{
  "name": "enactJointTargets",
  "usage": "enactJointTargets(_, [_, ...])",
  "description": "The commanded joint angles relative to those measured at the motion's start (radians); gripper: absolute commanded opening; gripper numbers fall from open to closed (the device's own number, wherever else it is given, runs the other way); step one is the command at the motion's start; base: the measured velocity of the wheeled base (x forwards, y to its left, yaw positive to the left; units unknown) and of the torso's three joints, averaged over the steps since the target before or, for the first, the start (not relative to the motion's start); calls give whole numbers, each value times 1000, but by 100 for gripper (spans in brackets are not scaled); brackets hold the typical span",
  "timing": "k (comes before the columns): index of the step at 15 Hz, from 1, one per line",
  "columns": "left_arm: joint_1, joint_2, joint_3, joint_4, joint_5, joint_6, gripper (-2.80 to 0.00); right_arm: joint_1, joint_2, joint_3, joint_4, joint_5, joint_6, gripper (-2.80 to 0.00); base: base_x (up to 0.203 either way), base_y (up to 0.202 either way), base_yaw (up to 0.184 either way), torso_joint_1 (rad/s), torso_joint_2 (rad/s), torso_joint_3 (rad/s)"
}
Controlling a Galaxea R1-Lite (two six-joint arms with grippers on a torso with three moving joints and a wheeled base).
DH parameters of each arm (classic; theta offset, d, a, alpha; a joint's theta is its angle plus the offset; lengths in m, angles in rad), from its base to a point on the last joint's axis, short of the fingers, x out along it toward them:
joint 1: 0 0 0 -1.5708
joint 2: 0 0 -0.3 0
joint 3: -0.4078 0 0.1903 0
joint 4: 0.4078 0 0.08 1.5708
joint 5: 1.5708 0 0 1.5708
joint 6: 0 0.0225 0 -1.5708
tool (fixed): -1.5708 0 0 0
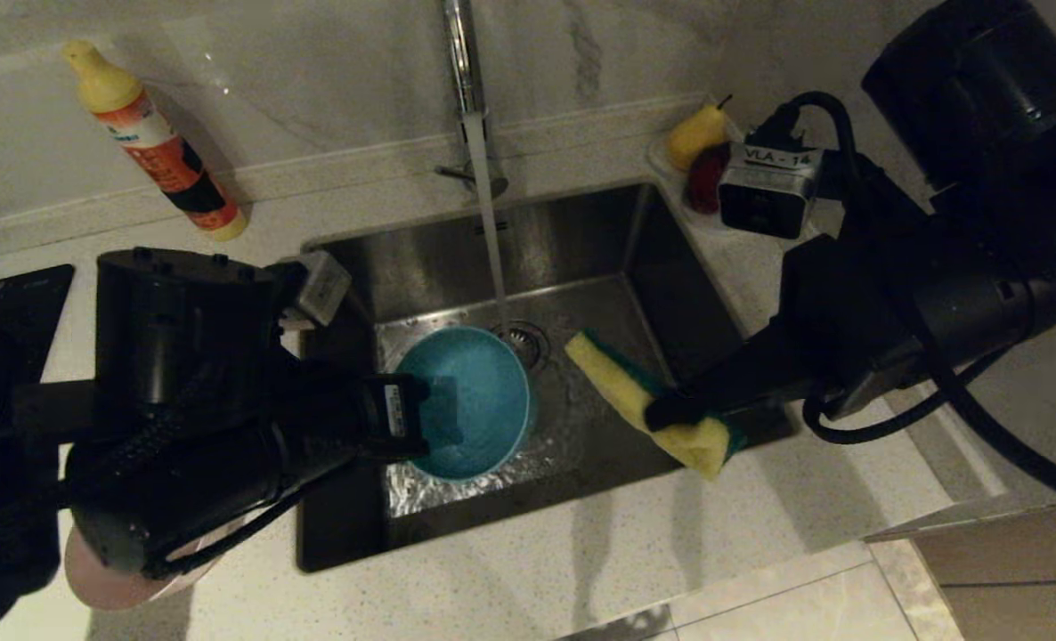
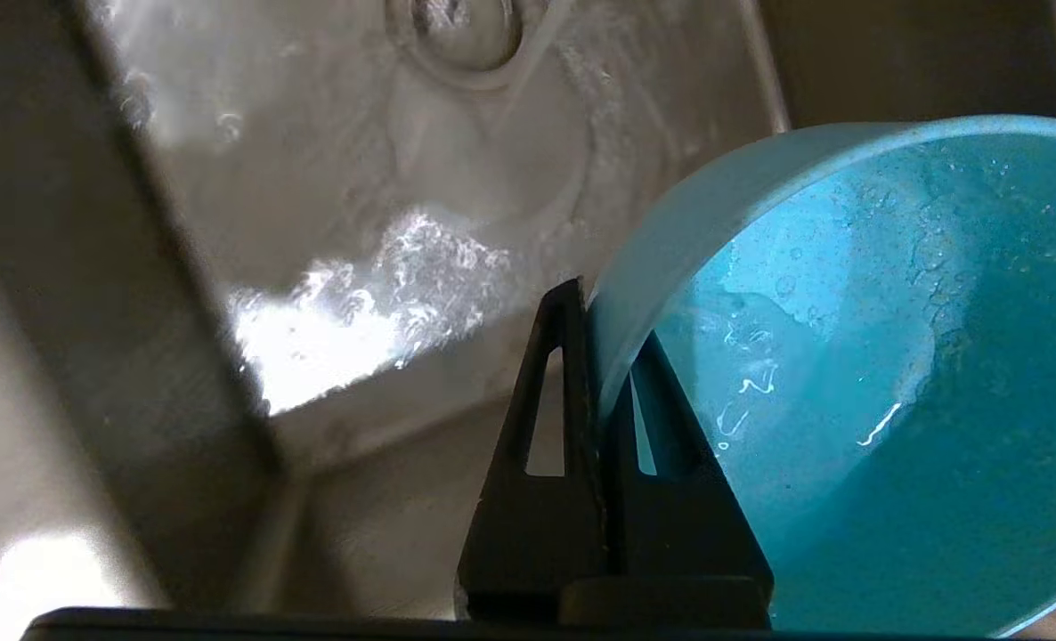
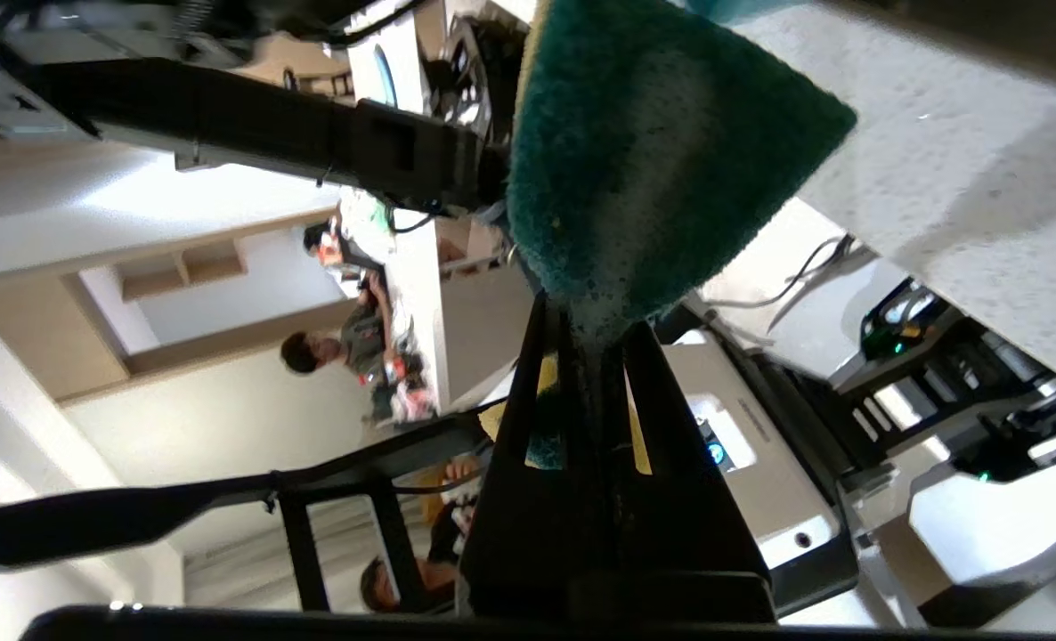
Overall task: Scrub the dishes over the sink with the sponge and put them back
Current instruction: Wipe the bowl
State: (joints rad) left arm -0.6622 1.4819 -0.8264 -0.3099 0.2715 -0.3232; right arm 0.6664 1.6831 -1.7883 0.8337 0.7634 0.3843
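Gripping the rim of the light blue bowl (image 1: 466, 401), my left gripper (image 1: 426, 418) holds it tilted over the near left part of the sink (image 1: 581, 240), its wet inside turned up. One finger (image 2: 546, 418) presses the outside wall and the other sits inside. Water runs from the tap (image 1: 467, 80) onto the sink floor just beyond the bowl, beside the drain strainer (image 1: 523, 338).

My right gripper (image 1: 662, 411) is clamped on the sponge (image 1: 648, 401) (yellow foam, dark green scouring face), holding it over the near right part of the sink, apart from the bowl. A pale pink bowl (image 1: 127, 579) lies on the counter (image 1: 626, 543) at near left, partly hidden under my arm.
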Motion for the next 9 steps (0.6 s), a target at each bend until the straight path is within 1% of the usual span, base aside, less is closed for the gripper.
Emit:
enactJointTargets(1, [-6, 82, 31, -137, 56, -2, -280, 33, 62, -43, 21, 3, 4, -280, 0, 0, 0, 0, 0, 0])
enactJointTargets(2, [-9, 91, 19, -151, 84, -1, -280, 44, 78, -47, 22, 0, 5, -280, 0, 0, 0, 0, 0, 0])
enactJointTargets(4, [-31, 95, -14, -155, 105, 0, -280, 56, 113, -65, 22, -2, 19, -280, 0, 0, 0, 0, 0, 0])
enactJointTargets(5, [-47, 95, -24, -155, 134, 1, -280, 57, 136, -86, 23, -2, 40, -280, 0, 0, 0, 0, 0, 0])
enactJointTargets(7, [-73, 99, -17, -161, 196, 35, -280, 57, 185, -141, 17, -5, 90, -280, 0, 0, 0, 0, 0, 0])
enactJointTargets(8, [-76, 101, -8, -186, 201, 39, -280, 57, 200, -150, 3, -21, 122, -280, 0, 0, 0, 0, 0, 0])
enactJointTargets(9, [-77, 114, -1, -215, 202, 40, -280, 63, 214, -151, -2, -56, 130, -280, 0, 0, 0, 0, 0, 0])
